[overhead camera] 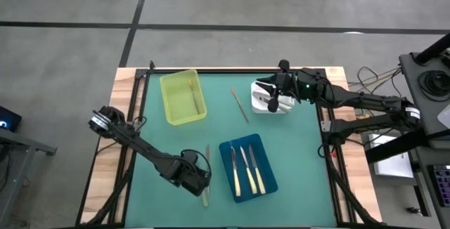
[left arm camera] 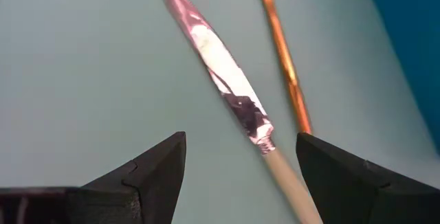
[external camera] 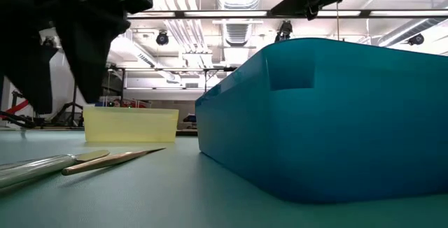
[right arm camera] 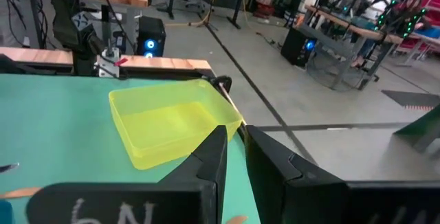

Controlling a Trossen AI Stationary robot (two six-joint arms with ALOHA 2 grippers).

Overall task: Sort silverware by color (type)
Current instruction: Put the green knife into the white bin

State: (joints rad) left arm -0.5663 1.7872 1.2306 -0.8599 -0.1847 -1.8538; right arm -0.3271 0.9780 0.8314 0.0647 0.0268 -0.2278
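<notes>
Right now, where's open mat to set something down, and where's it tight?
Free: mat between yellow tray and blue tray; the strip near the mat's left edge. Crowded: beside the blue tray, where left gripper hovers open over a cream-handled knife and copper utensil; right gripper over white tray.

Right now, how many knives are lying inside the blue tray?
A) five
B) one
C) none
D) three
D: the high view shows three cream-handled knives lying side by side in the blue tray, while the left end effector hovers open over another knife on the mat beside it.
</notes>
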